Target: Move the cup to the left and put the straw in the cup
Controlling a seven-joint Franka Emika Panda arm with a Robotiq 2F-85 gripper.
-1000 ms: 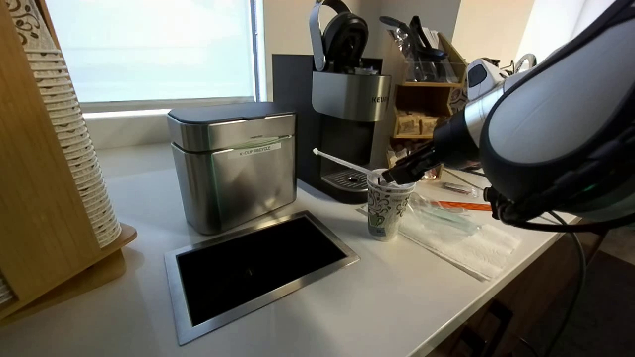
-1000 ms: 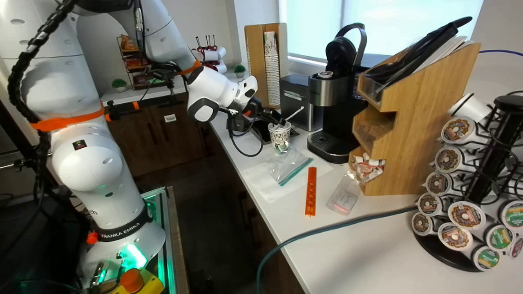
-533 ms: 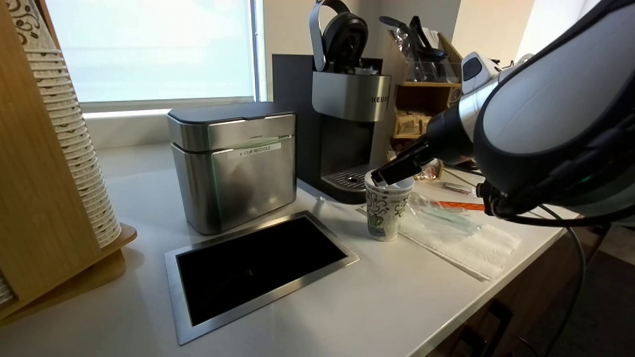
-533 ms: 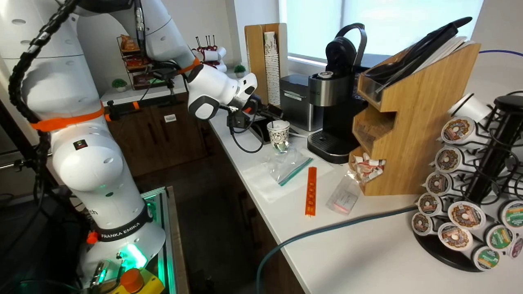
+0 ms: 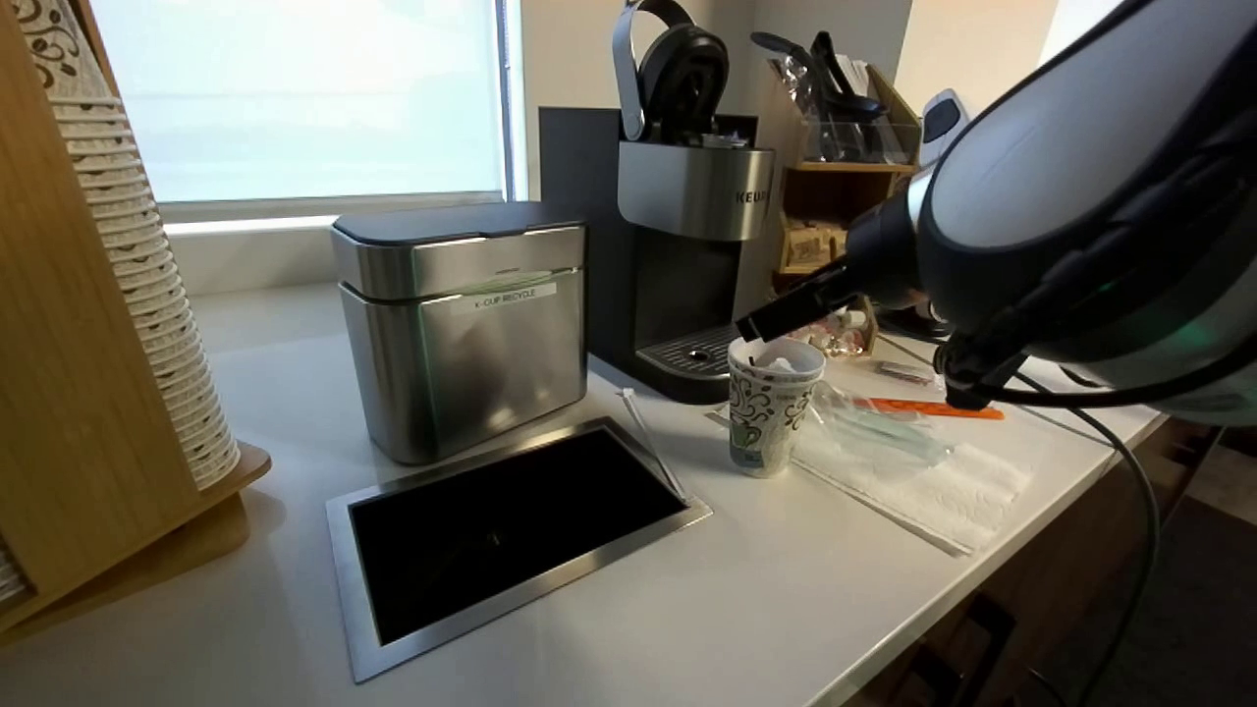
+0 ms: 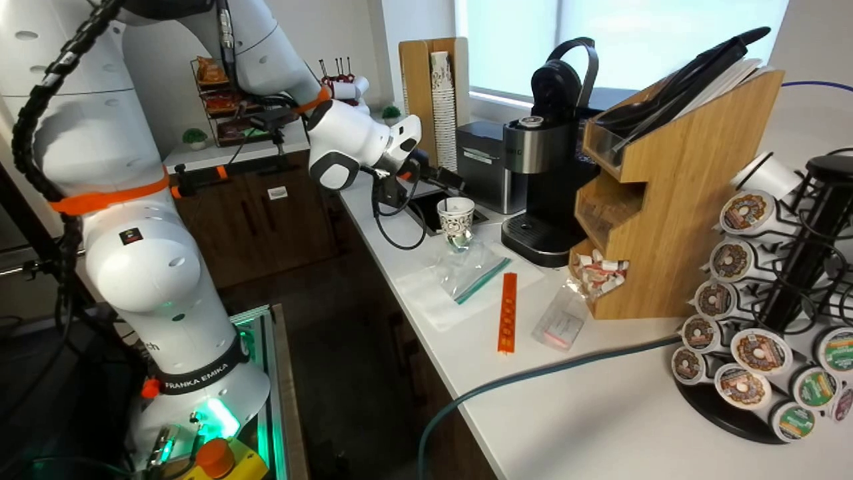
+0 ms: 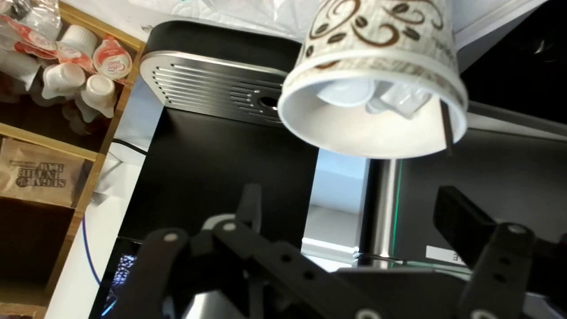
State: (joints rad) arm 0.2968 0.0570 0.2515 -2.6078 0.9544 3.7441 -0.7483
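Observation:
The cup [image 5: 769, 417], whitish with a swirling print, stands upright on the counter beside the coffee maker. In the wrist view the cup [image 7: 376, 71] shows clear and white bits inside, plus a thin dark stick against its wall. A thin pale straw [image 5: 655, 447] rests outside it, along the near-right edge of the framed black opening. I cannot find the straw in the other views. Just above the cup's rim is my gripper [image 5: 748, 329], and in the wrist view the gripper [image 7: 347, 197] is open, its fingers wide apart with nothing between them.
The coffee maker [image 6: 543, 167] and a metal canister [image 5: 471, 344] stand behind. A black opening with a metal frame [image 5: 530, 589] is set into the counter. A plastic bag [image 6: 470, 270], an orange strip [image 6: 507, 313] and a wooden organizer [image 6: 693, 200] are nearby.
The gripper has opened and let go of the straw, which dropped from above the cup to the edge of the black opening. The gripper has risen slightly off the rim.

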